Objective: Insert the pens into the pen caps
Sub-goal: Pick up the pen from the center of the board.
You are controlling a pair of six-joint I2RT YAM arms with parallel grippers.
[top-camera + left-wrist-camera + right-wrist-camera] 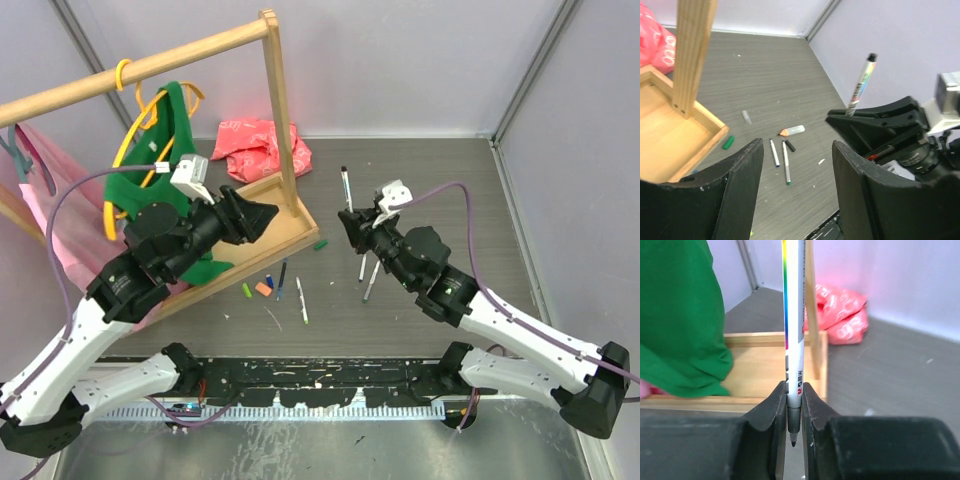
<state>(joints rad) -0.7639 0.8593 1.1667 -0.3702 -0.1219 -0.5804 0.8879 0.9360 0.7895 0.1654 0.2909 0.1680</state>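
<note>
- Fingers of the right gripper (pixel 794 387) are pinched on the held pen (pixel 794 315). It is a white barrel with a rainbow stripe, upright, its dark tip poking out below the jaws.
- Left gripper (pixel 797 145) has its fingers (pixel 740 185) spread wide with nothing between them. It faces the right gripper, apart from it.
- Toward the front of the table (pixel 440 180), between the arms, lie a white pen (pixel 302 300) and a dark pen (pixel 283 275). A green cap (pixel 247 290) and an orange cap (pixel 263 288) lie just left of them.
- Under the right gripper, a blue-tipped pen (pixel 774 152) and a green-tipped pen (pixel 786 164) lie side by side, with a black cap (pixel 790 146) just beside them.
- Another small green cap (pixel 728 143) lies by the corner of the wooden tray (pixel 670 145).
- Farther back, a green garment (pixel 170 130) hangs from the wooden rack (pixel 280 110).
- At the far wall sits a red bag (pixel 262 145).
</note>
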